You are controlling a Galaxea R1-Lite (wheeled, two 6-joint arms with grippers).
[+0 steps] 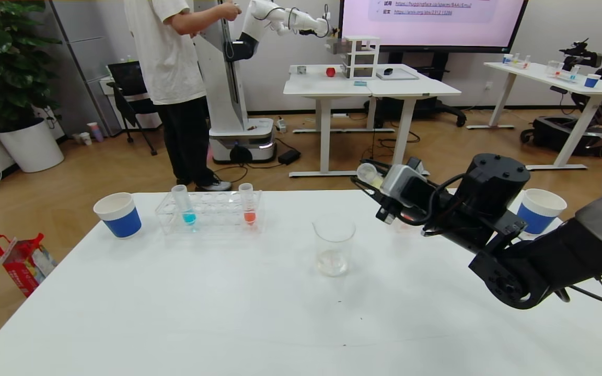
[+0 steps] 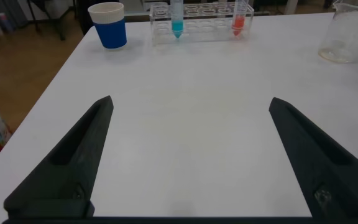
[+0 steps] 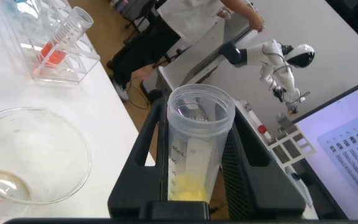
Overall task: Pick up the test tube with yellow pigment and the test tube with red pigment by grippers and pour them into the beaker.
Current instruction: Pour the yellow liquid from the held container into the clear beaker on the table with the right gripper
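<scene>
My right gripper is shut on the test tube with yellow pigment and holds it tilted above the table, to the right of the beaker and higher than it. In the right wrist view the tube sits between the fingers with yellow liquid at its bottom, and the beaker is beside it. The test tube with red pigment stands in the clear rack. My left gripper is open and empty over bare table; it is out of the head view.
A tube with cyan liquid stands in the same rack. Blue-and-white paper cups stand at the far left and far right. A person and another robot are beyond the table's far edge. A red bag lies on the floor at left.
</scene>
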